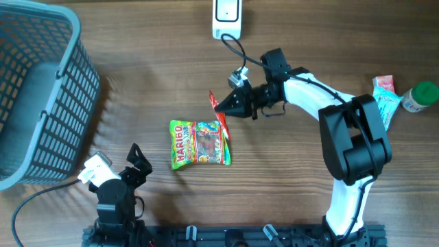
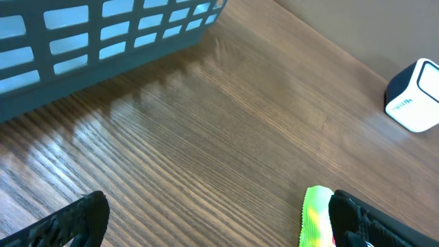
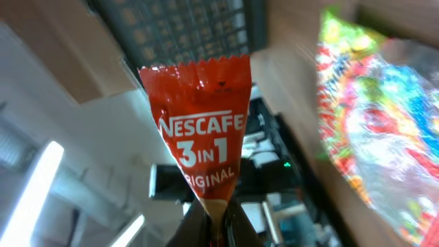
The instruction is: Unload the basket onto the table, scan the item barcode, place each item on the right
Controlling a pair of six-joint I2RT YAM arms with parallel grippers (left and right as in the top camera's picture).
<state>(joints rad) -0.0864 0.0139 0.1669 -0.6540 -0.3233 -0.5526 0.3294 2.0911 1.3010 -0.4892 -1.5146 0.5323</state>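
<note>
A red Nescafe 3in1 sachet [image 1: 223, 125] hangs pinched near its middle in my right gripper [image 1: 223, 106], just above the top right corner of the Haribo bag [image 1: 199, 144]. In the right wrist view the sachet [image 3: 202, 130] stands straight out from the shut gripper [image 3: 214, 213], printed face to the camera; no barcode shows. The white scanner [image 1: 227, 17] sits at the table's far edge, beyond the right arm. My left gripper [image 1: 137, 161] rests open near the front left, with bare wood between its fingers [image 2: 75, 219].
A grey basket [image 1: 68, 41] fills the far left. A teal packet [image 1: 385, 96] and a green-capped bottle [image 1: 420, 96] lie at the right edge. The left wrist view shows the Haribo bag's edge [image 2: 315, 216], the basket wall [image 2: 103, 41] and the scanner [image 2: 415, 96].
</note>
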